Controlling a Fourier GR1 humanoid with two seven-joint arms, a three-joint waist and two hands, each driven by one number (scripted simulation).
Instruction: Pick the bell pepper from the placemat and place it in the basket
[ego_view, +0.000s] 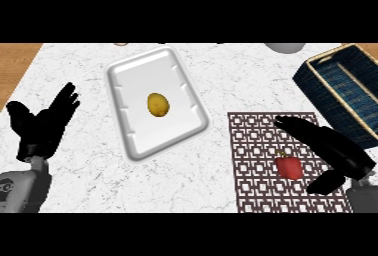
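right hand (336, 152) low at the view's right, over the patterned placemat (258, 150); fingers straight and extended toward the upper left, thumb hanging down near the mat's lower right; hand unclenched, grasping nothing. red bell pepper (289, 166) lies on the placemat, right of its centre, just beside the right hand's palm side, between fingers and thumb; contact cannot be told. left hand (43, 122) at the view's left edge, fingers up and relaxed, resting over the marble counter (81, 90), holding nothing. further back, centre: white tray (129, 80), tilted in plan, with a potato (158, 104) lying in its middle. far right: dark blue basket (347, 90) with light rim, well apart from the pepper, beyond the mat's upper right corner. grey rounded object (284, 47) at the top edge, partly cut off.
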